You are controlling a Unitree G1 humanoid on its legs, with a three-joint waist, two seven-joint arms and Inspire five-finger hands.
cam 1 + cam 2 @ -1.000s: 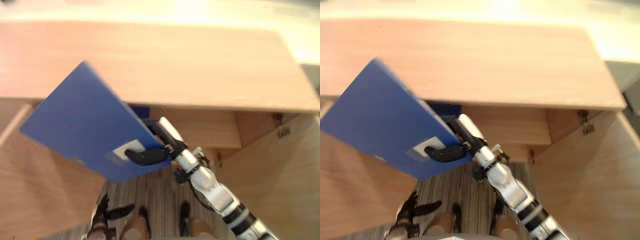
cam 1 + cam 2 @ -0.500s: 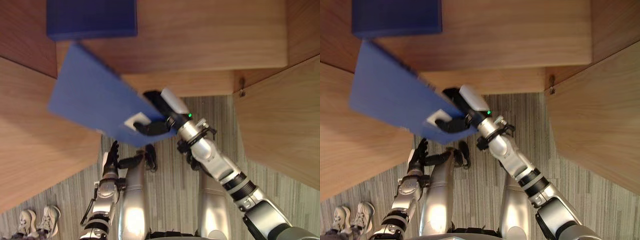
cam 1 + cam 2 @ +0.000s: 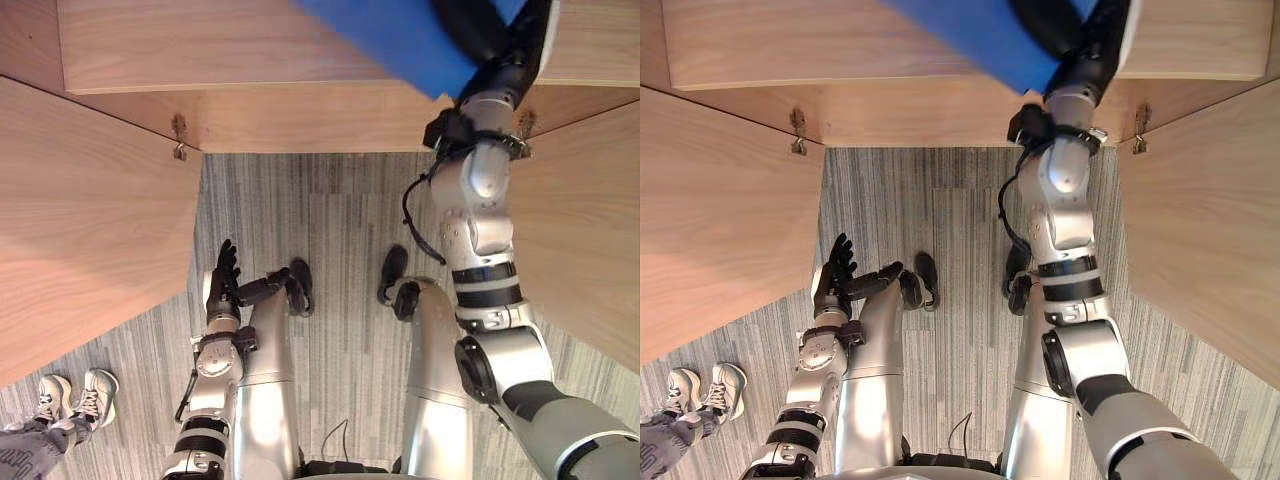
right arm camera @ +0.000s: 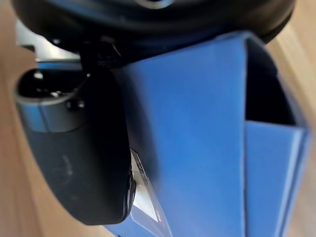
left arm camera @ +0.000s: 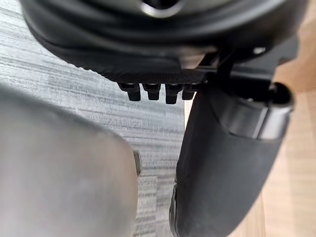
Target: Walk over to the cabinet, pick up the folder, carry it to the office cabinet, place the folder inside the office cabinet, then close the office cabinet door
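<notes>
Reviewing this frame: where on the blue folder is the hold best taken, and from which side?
Grip the blue folder near the edge by its white label, coming from the robot's right, as the right hand does, thumb on the broad face. It is flat and slim, so a pinch across its thickness suits, leaving the far end free.

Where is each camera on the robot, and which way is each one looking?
Left eye view: on the head, facing down at the carpet between wooden cabinet doors; right hand holds the blue folder up, left hand hangs open.
Right eye view: beside it, same scene.
Left wrist view: along the left hand toward the carpet.
Right wrist view: along the right hand's thumb, pressed on the folder.
Shared: eye views and right wrist view show the folder.
</notes>
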